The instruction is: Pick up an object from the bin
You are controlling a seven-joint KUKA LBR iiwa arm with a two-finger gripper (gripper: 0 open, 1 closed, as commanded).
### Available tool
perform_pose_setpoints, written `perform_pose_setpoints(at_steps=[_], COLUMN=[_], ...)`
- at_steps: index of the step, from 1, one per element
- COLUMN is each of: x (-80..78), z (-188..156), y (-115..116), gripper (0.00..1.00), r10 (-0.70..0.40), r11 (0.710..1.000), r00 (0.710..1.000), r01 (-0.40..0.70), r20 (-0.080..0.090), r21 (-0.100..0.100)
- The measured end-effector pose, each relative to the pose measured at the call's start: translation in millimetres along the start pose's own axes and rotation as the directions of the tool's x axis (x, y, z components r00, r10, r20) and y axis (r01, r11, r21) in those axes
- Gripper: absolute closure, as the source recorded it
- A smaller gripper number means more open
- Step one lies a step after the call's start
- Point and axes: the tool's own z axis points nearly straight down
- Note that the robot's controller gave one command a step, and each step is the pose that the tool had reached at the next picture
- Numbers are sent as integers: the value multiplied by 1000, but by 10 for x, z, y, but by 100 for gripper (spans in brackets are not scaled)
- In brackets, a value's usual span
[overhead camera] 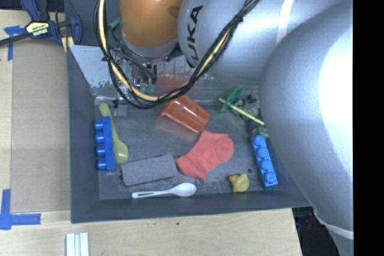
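Grey sheet metal forms the bin (84, 129), with sloped walls around a flat, scuffed floor. Along the left wall lies a blue plastic brick strip with round studs (104, 144), running front to back. Touching its right side is a yellow-green plastic spoon (115, 139), thin handle to the back and rounded bowl to the front.

The claw (133, 86) hangs below the arm's orange cover in the back left part of the bin, just behind that spoon's handle tip. Cables cross it, and I cannot tell whether it is open or closed, or whether it has hold of anything.

Near the front wall a grey rectangular foam pad (148, 169), matt and coarse, lies just right of the spoon's bowl. A white plastic spoon (168, 191) lies in front of it, along the front edge.

Right of the claw, mid-bin, a translucent orange-red plastic cup (185, 116) lies on its side. This cup and the yellow-green spoon are the things nearest the claw, with bare floor open between them.

In front of the cup a soft red cloth (207, 153) lies crumpled, reaching the pad's right corner.

Further right are a green plastic sprig with a yellow stick (239, 104) at the back and a small yellow duck (239, 182) at the front. A second blue studded brick strip (264, 160) lies along the right wall.
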Motion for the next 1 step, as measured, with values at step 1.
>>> perform_pose_setpoints(at_steps=[1], x=[0], z=[-1], y=[-1], gripper=[0], r10=[0], r11=[1000], r00=[1000], r01=[0], r20=[0], r21=[0])
